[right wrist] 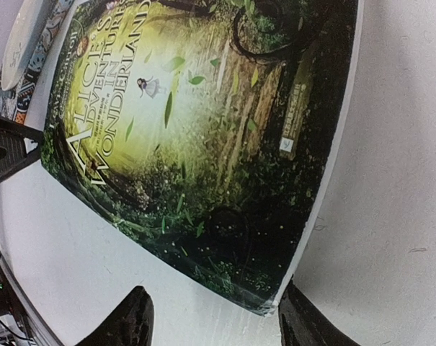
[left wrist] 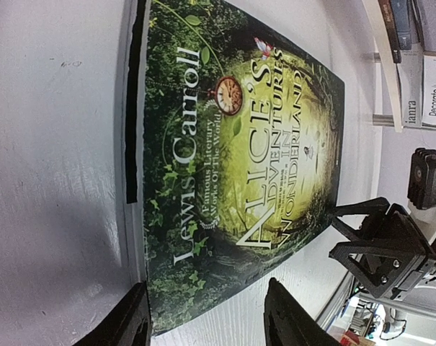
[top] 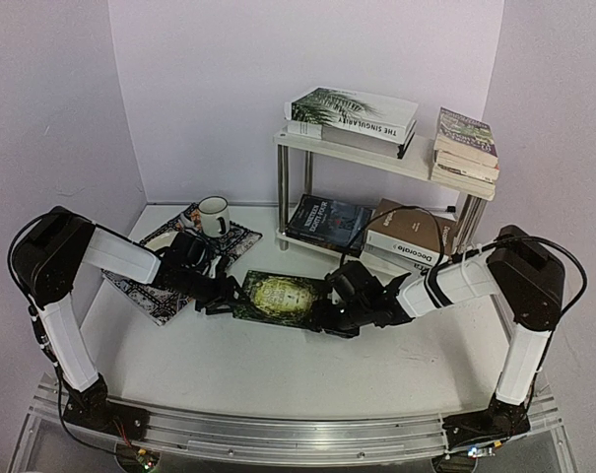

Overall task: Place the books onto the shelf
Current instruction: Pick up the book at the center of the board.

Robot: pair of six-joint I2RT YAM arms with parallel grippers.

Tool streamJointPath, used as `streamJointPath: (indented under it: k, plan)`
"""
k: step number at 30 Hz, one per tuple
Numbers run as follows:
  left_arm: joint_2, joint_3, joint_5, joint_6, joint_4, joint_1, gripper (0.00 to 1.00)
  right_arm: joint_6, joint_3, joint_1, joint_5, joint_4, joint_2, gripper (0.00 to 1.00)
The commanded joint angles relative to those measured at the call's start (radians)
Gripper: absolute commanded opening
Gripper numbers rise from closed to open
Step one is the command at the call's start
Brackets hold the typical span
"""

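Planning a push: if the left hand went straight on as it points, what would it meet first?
The left hand would most likely meet the near edge of the green Alice's Adventures in Wonderland paperback, lying flat on the white table just ahead; its height is unclear.

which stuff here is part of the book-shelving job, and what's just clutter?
Job: Alice book, shelf, shelved books, left gripper and right gripper, both open at the Alice book's ends.
Clutter: mug, plate, placemat.
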State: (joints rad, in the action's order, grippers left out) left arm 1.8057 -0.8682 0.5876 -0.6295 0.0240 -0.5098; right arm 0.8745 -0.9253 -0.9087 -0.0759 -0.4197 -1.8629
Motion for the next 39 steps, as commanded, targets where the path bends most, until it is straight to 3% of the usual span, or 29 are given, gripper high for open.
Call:
streamJointPath:
  k: [1,14,21,39]
  plan:
    - [-0.034,-0.001,0.095,-0.026,0.084,-0.023,0.49,-0.022,0.017,-0.010,-0.041,-0.039,0.073,0.56]
    - [-0.070,0.017,0.113,-0.055,0.095,-0.047,0.28,-0.095,0.072,-0.054,0.019,0.023,0.170,0.51]
    - [-0.083,0.023,0.119,-0.079,0.119,-0.054,0.18,-0.221,0.061,-0.100,0.151,0.140,0.181,0.52]
    - [-0.071,0.013,0.142,-0.096,0.129,-0.069,0.13,-0.584,-0.021,-0.240,0.503,0.305,0.092,0.56]
